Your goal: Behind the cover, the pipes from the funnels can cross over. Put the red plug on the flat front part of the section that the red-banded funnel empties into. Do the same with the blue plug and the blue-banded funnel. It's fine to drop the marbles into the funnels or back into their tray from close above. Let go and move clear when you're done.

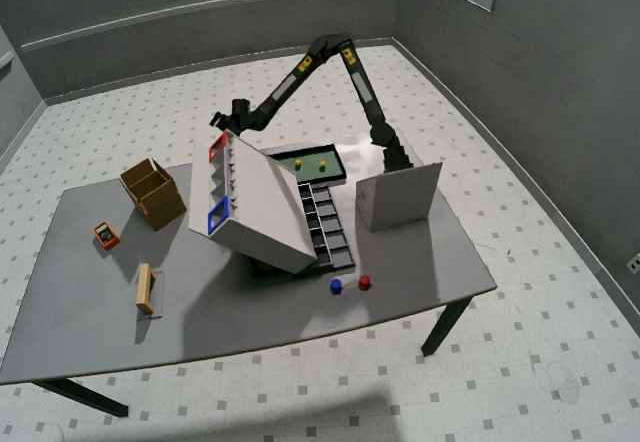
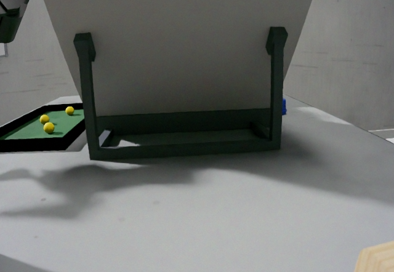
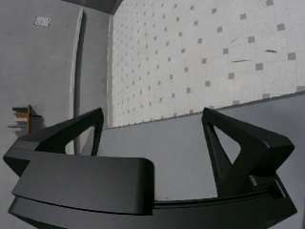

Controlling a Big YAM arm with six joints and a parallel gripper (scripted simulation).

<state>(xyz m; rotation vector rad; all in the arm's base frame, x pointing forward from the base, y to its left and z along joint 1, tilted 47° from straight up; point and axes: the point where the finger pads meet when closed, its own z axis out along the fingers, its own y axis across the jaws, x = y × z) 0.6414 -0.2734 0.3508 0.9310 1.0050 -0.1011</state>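
The white sloped cover [image 1: 258,204] stands mid-table with a row of funnels along its top edge. The red-banded funnel [image 1: 217,147] is at the far end and the blue-banded funnel [image 1: 217,214] at the near end. A dark tray of sections [image 1: 326,225] runs along the cover's low side. The red plug [image 1: 364,282] and the blue plug [image 1: 336,285] stand on the table in front of it. Yellow marbles [image 1: 297,163] [image 2: 48,127] lie in the green tray [image 1: 308,164]. My gripper [image 1: 219,119] is open and empty, just behind and above the red-banded funnel. Its fingers show in the wrist view [image 3: 159,147] with nothing between them.
A white box [image 1: 398,194] stands right of the section tray, by the arm's base. An open cardboard box [image 1: 152,192], an orange meter [image 1: 105,234] and a wooden block [image 1: 145,287] lie on the left half of the table.
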